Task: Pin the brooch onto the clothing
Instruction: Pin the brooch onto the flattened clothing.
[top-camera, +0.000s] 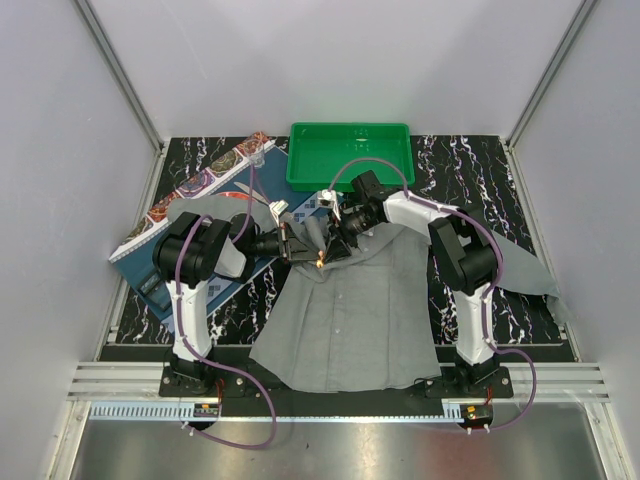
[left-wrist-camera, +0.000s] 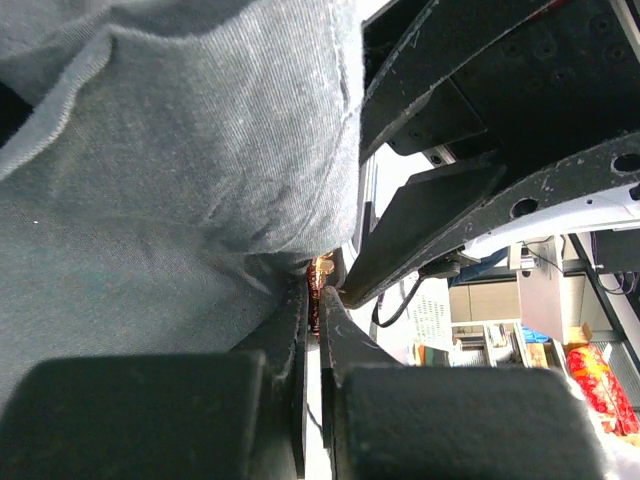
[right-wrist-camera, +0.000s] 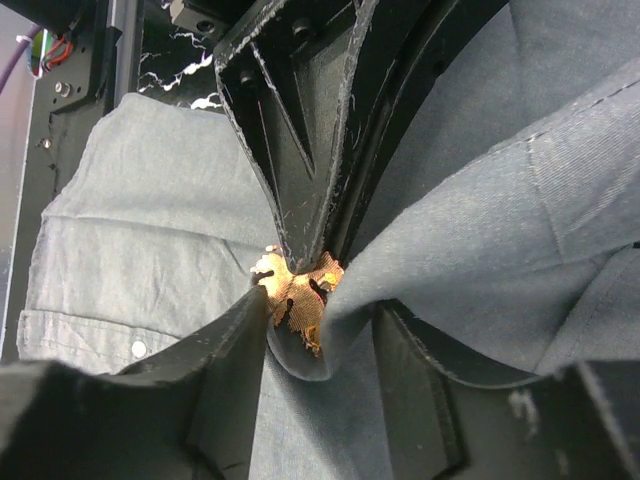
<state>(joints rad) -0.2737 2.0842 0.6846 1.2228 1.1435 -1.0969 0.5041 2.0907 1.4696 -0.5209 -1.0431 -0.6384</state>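
Brooch (top-camera: 319, 260) and shirt (top-camera: 350, 320) meet at the 12 o'clock end of the garment, just below the collar. That spot sits a little toward 6 o'clock of centre in the overhead view. The ornament shows there as a small orange glint between the two arms.

The left tool (left-wrist-camera: 321, 292) comes in from 9 o'clock. Its fingers are pressed together on the brooch, whose gold-red edge peeps out at their tips. That tight pinch likely keeps the tiny piece from twisting while its pin is worked against the cloth.

The right tool (right-wrist-camera: 325, 310) reaches in from 2 o'clock. Its fingers stand partway apart, one on each side of a raised fold of grey fabric with the brooch at the fold's crest. Its 9 o'clock finger touches the ornament's edge. Whether the pair already presses on the fold I cannot tell.

Lifting the fabric into a ridge probably gives the pin a free layer to pass through, clear of the tabletop (top-camera: 460, 170) and the back of the shirt.

The rest of the shirt lies spread flat toward 6 o'clock, and one sleeve trails off to 3 o'clock. A green tray (top-camera: 350, 127) sits beyond the collar at 12 o'clock, well apart from the work. The pinning looks under way, not finished.
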